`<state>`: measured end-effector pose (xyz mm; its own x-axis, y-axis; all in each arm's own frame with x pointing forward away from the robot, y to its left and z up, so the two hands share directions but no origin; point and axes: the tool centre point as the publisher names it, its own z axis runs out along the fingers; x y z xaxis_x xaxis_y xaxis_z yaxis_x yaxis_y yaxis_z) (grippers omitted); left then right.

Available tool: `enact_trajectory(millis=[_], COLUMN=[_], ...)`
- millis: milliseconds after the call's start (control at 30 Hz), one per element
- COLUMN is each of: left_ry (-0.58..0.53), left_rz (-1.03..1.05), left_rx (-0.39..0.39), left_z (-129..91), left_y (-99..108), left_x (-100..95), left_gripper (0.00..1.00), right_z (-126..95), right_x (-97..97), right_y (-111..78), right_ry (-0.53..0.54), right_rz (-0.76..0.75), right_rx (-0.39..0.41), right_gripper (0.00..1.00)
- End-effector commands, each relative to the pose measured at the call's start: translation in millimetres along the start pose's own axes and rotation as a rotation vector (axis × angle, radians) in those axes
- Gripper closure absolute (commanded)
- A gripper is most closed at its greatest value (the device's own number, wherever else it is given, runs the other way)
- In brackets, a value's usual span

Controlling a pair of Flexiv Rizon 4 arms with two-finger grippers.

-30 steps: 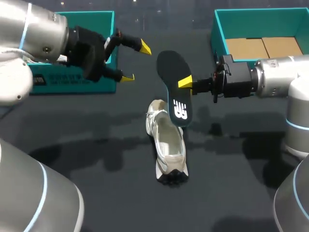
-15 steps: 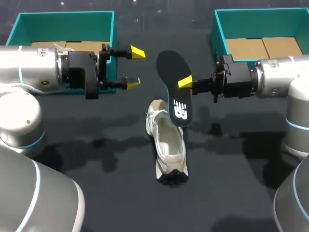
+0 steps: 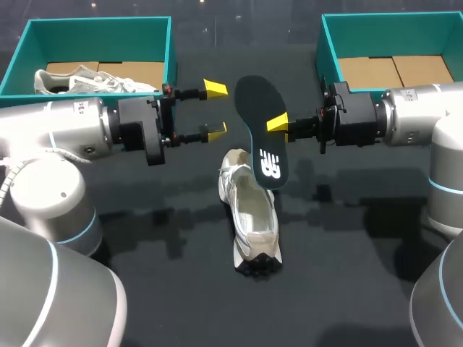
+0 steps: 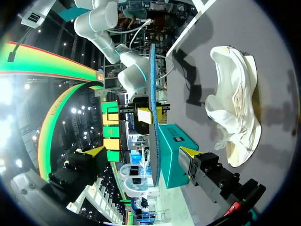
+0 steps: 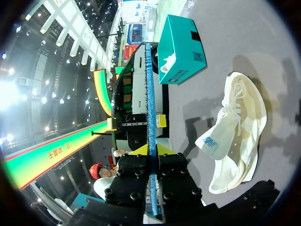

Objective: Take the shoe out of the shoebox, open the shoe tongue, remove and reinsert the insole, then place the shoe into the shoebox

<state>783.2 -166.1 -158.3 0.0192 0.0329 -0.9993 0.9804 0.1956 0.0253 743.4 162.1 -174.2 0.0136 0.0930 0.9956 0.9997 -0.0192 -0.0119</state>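
Right gripper (image 3: 278,124) was clamped on the insole (image 3: 260,130), yellow tip pressed to its face, holding it off the worktop (image 3: 145,253) near the middle. The insole was held about level, logo end toward the near edge, just above the lace end of the shoe (image 3: 249,210). In the right wrist view the insole (image 5: 149,94) ran edge-on straight out from between the gripper's (image 5: 150,153) black finger blocks. The shoe lay on its sole at mid-worktop, heel toward the near edge, lace end toward the far edge. From the right wrist view the shoe (image 5: 240,127) had its tongue sticking out of the opening. Left gripper (image 3: 215,109) was open, fingers well apart with nothing between them, hovering close beside the insole on its left; the head view showed a small gap and no contact. In the left wrist view the insole (image 4: 153,117) sat edge-on ahead of the open gripper (image 4: 143,151), with the shoe (image 4: 235,108) off to one side on the worktop. A teal shoebox (image 3: 98,29) sat at the far-left corner with a second pale shoe (image 3: 87,81) inside. Another teal shoebox (image 3: 329,50) sat at the far-right corner, cardboard floor showing.
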Motion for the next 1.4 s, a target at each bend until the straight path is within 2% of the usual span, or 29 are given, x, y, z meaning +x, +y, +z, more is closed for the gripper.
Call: enact_trajectory(millis=[33, 367, 600, 867, 900, 967, 1000, 1033, 1133, 1167, 1400], left_ry=[0.044, 0.067, 0.074, 0.084, 0.085, 0.085, 0.085, 0.085, 0.085, 0.086, 0.087], left_rz=[-0.007, 0.003, -0.052, -0.074, -0.075, -0.079, -0.08, -0.081, -0.089, -0.091, -0.098], left_rx=[-0.01, -0.013, 0.006, 0.005, 0.004, 0.004, 0.003, 0.001, -0.003, -0.002, 0.002], left_z=[18.3, 19.6, 43.3, 59.3, 60.9, 63.6, 64.5, 65.8, 68.0, 68.6, 71.7], left_y=[6.4, 7.9, 5.0, 3.2, 3.3, 3.5, 3.5, 4.0, 5.0, 5.2, 4.3], left_x=[-1.2, -1.9, 5.3, 11.4, 12.1, 13.7, 14.4, 15.9, 19.7, 20.9, 26.1], left_gripper=[0.0, 0.0, 0.0, 0.0, 0.05, 0.27, 0.28, 0.36, 0.47, 0.5, 0.52], right_z=[1.2, 1.2, 1.2, 1.2, 1.2, 2.2, 2.5, 3.3, 4.6, 4.9, 5.4], right_x=[-0.5, -0.5, -0.5, -0.5, -0.5, -1.0, -1.1, -1.6, -4.1, -5.1, -8.5], right_y=[-0.3, -0.3, -0.3, -0.3, -0.3, -1.6, -1.9, -2.4, -3.2, -3.4, -4.0], right_ry=[-0.001, -0.001, -0.001, -0.001, -0.001, 0.016, 0.019, 0.029, 0.044, 0.048, 0.078], right_rz=[0.0, 0.0, 0.0, 0.0, 0.0, -0.016, -0.019, -0.026, -0.027, -0.026, -0.027], right_rx=[-0.001, -0.001, -0.001, -0.001, -0.001, 0.0, -0.002, 0.0, 0.0, 0.0, 0.0], right_gripper=[1.0, 1.0, 1.0, 1.0, 1.0, 1.0, 1.0, 1.0, 1.0, 1.0, 1.0])
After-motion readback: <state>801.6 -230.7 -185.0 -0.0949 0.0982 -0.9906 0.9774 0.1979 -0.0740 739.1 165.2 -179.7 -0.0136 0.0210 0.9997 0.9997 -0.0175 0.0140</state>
